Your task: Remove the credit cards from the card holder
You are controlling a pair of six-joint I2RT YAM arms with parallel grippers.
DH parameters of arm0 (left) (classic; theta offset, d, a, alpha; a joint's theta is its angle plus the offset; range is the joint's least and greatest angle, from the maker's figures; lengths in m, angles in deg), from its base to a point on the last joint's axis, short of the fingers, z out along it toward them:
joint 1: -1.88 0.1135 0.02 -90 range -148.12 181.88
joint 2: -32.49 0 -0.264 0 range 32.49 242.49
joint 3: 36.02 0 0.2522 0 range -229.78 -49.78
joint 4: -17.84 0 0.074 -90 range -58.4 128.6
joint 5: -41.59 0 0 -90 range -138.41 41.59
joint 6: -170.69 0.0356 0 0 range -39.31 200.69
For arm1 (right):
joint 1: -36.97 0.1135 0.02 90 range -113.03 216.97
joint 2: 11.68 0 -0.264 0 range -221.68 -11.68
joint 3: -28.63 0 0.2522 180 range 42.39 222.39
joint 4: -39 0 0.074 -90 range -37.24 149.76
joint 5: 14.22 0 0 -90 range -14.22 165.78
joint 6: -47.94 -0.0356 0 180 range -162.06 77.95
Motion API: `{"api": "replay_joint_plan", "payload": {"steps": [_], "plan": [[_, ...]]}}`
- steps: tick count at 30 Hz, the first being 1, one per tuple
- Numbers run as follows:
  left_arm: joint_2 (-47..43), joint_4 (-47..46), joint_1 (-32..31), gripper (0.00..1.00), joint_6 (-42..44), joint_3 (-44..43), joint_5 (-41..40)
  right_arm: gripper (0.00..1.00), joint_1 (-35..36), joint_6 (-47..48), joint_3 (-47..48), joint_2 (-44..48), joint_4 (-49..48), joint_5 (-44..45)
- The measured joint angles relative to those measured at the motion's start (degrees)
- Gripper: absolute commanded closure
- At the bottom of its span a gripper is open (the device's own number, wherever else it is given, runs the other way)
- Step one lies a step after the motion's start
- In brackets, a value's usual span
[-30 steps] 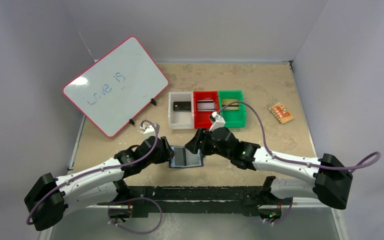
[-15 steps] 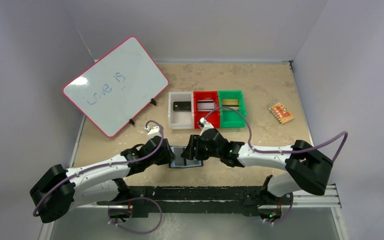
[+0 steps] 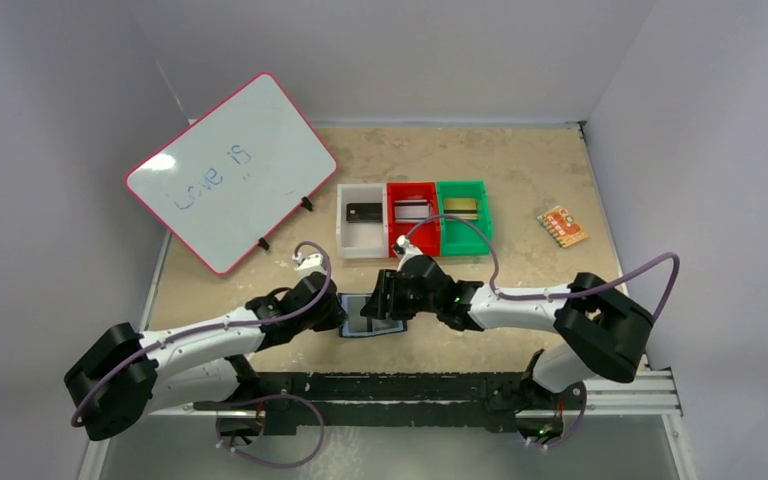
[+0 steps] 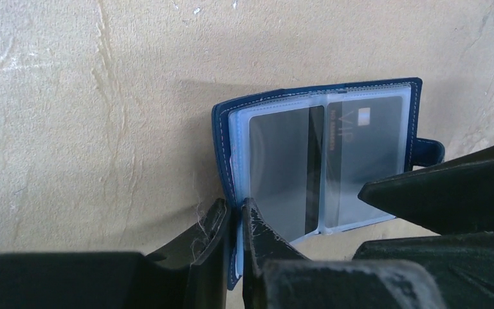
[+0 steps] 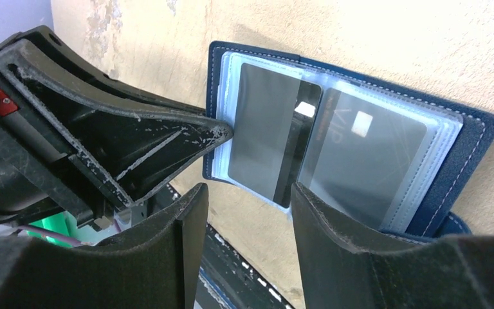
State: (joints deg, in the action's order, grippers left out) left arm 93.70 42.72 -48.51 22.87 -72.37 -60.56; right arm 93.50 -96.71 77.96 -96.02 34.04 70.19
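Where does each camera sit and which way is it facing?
Top external: above and behind the arms, looking down on the table; both arms show, meeting at the open card holder.
Left wrist: on the left arm, looking along the left gripper, pinched on the holder's left edge.
Right wrist: on the right arm, looking at the holder past the right gripper, fingers apart.
Shared: both wrist views show the holder and the other gripper.
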Motion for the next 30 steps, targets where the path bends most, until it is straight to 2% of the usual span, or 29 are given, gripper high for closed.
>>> {"api": "replay_joint_plan", "payload": {"steps": [9, 13, 17, 24, 30], "plan": [[0.39, -0.5, 0.0, 0.95, 0.37, 0.07, 0.2, 0.48, -0.72, -1.2, -0.92, -4.02, -4.46, -1.51], [0.39, -1.25, 0.0, 0.85, 0.37, 0.57, 0.37, 0.47, -0.72, -2.25, -1.4, -5.42, -5.79, -1.68], [0.39, -1.14, 0.0, 0.82, 0.39, 0.87, 0.28, 0.47, -0.72, -3.45, -0.48, -8.52, -6.86, -1.99], [0.42, -0.7, 0.02, 0.94, 0.44, 0.98, -0.07, 0.49, -1.05, -6.62, -2.01, -9.42, -11.45, -2.97], [1.46, -1.9, 0.02, 1.0, 0.83, 0.98, 0.0, 0.62, -1.46, -7.72, -4.81, -9.4, -16.04, -3.19]]}}
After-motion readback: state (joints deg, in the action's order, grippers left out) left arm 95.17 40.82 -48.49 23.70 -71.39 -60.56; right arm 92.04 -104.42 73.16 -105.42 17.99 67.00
